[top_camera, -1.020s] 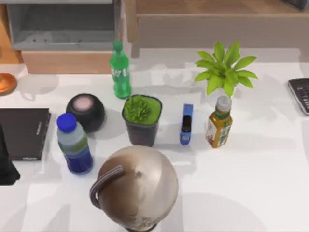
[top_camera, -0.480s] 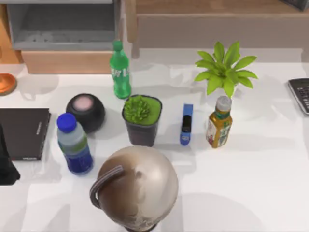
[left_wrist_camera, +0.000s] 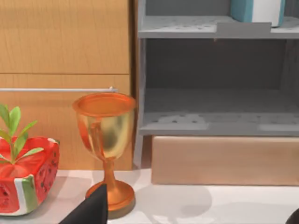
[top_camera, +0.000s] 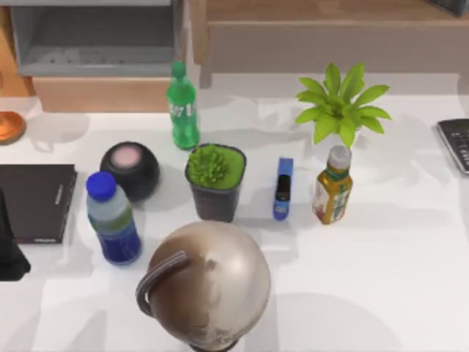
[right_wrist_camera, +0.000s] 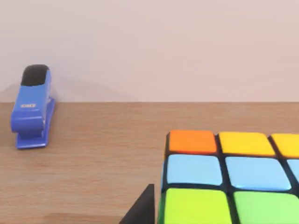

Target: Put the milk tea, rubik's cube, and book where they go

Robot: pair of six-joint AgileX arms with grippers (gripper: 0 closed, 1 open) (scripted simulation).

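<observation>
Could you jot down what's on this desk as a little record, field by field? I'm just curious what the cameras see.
Milk tea: milk tea upright on the white table, right of a blue stapler
Rubik's cube: rubik's cube on a wooden surface, seen close in the right wrist view
Book: teal book on the grey shelf's upper level
Other bottles: green soda bottle, blue-capped water bottle
Plants: potted succulent, leafy plant
Front: globe
Left side: black book, gold trophy
</observation>
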